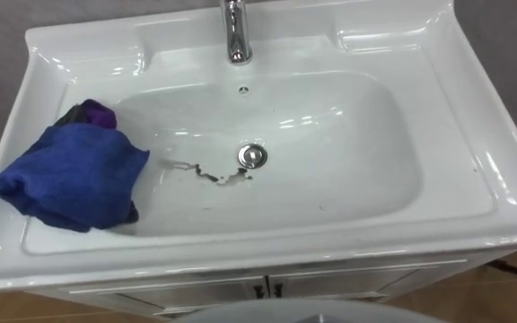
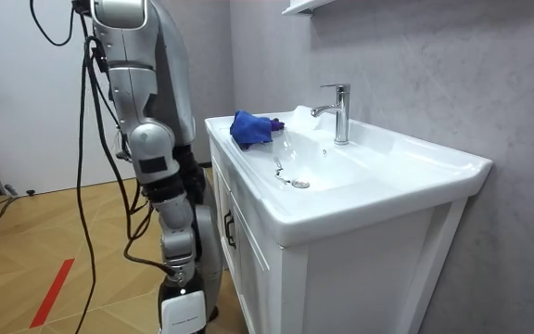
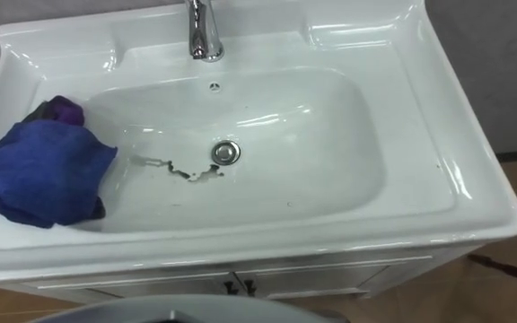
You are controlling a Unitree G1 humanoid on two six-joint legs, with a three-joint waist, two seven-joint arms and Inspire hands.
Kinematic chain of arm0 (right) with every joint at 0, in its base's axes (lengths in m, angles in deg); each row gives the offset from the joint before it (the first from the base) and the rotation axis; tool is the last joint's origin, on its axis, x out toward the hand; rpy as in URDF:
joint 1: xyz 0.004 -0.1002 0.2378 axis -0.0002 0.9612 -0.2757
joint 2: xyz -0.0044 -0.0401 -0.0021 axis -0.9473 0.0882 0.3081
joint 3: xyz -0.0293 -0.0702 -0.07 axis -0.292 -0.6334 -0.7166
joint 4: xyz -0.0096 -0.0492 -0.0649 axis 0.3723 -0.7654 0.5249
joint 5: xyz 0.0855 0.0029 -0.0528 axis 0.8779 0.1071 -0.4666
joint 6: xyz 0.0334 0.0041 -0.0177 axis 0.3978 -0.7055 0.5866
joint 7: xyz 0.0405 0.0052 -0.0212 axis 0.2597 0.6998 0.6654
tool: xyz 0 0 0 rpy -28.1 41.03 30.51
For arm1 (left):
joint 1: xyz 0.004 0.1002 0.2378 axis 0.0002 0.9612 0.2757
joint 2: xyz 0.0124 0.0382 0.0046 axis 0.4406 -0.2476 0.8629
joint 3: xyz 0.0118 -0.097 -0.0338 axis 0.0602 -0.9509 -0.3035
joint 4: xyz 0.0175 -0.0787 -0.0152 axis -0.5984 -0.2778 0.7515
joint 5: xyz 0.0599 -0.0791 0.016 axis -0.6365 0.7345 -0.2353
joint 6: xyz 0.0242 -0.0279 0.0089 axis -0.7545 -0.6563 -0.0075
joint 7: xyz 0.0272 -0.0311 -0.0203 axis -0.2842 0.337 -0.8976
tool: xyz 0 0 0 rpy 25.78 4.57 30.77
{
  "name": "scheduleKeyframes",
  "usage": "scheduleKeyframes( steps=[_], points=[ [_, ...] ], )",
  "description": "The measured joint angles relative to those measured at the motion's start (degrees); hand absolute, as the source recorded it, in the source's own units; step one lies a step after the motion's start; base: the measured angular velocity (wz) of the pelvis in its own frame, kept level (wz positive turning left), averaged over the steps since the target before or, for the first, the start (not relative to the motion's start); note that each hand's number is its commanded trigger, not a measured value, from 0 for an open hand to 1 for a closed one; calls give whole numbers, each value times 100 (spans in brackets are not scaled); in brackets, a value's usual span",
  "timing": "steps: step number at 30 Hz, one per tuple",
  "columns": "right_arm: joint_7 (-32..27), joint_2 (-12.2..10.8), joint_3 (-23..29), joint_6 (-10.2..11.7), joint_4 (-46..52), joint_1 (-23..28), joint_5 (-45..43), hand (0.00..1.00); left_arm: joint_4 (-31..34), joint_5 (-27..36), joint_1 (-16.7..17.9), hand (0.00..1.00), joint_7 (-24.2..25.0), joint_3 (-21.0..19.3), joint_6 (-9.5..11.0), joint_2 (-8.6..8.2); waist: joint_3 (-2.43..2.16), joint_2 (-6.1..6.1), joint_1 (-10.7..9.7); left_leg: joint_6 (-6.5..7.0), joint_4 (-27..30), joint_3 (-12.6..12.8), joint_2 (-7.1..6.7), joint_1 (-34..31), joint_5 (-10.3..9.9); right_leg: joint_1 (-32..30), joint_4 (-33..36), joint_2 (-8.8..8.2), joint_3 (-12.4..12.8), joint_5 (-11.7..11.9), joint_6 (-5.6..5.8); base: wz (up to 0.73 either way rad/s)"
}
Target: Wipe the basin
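Note:
A white basin [image 1: 402,193] lies below me, with a chrome tap [image 1: 235,34] at the back and a round drain [image 1: 252,155] in the bowl. A crumpled blue cloth [image 1: 72,175], purple at its far end, lies draped over the bowl's left slope and rim. A thin dark streak of dirt [image 1: 206,173] runs just left of the drain. In the room view I stand close against the vanity front, and my right hand [image 2: 184,304] hangs low at my side, away from the cloth [image 2: 251,128].
The basin sits on a white cabinet with two doors [image 1: 267,289]. A grey wall [image 2: 415,56] rises behind the tap. Wooden floor [image 2: 44,250] spreads out behind me in the room view.

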Motion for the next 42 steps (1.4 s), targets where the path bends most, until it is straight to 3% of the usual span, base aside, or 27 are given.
scheduleKeyframes(
  steps=[5,8,13,18,22,25,31,35,39,42],
  points=[
    [-13,222,205,0,21,-5,73,0,28,208,51,0,-416,-541,120,172,2,139,169,2,-4,-1,-8,-23,-2,9,17,-9,-36,-1,2,3],
    [-80,340,420,116,52,-20,199,0,52,294,14,0,-708,-946,231,313,-2,211,266,3,16,-54,-13,-58,0,2,12,-8,-75,-3,3,8],
    [-247,458,728,331,168,-21,316,0,168,495,6,0,-1346,-1383,433,737,-14,343,329,2,43,-150,-26,-107,1,-17,-2,-14,-169,-2,3,9],
    [-317,504,817,468,226,-14,362,0,612,620,-44,0,-1956,-1762,652,973,-43,455,450,2,16,-156,-37,-141,2,-52,-10,-22,-193,-6,8,0],
    [-393,542,854,675,310,43,474,0,1296,716,-144,0,-2556,-2201,862,1005,-88,490,556,2,22,-204,-40,-185,5,-96,10,-24,-220,-5,8,2],
    [-463,547,875,752,311,87,466,0,1830,718,-176,0,-2933,-2248,1084,1009,-87,491,578,2,33,-221,-42,-192,6,-92,13,-25,-250,-5,7,4],
    [-491,530,871,811,364,167,562,0,2926,729,-288,0,-3353,-2254,1128,1013,-73,493,595,2,54,-225,-45,-233,5,-100,-7,-23,-245,-5,7,0],
    [-492,526,870,844,361,196,607,0,3913,628,-386,0,-3652,-2259,1309,1024,-83,510,618,2,48,-201,-43,-284,5,-176,1,-17,-190,-4,6,-5],
    [-477,494,873,875,330,250,556,0,4643,170,-426,0,-3715,-2260,1395,1097,-85,532,586,3,39,-206,-44,-272,6,-179,6,-15,-189,-1,6,-1],
    [-475,480,868,956,312,293,511,0,5281,-263,-462,0,-3744,-2252,1407,1097,-54,513,517,4,41,-226,-44,-277,6,-164,4,-13,-213,-1,6,5]
  ],
)
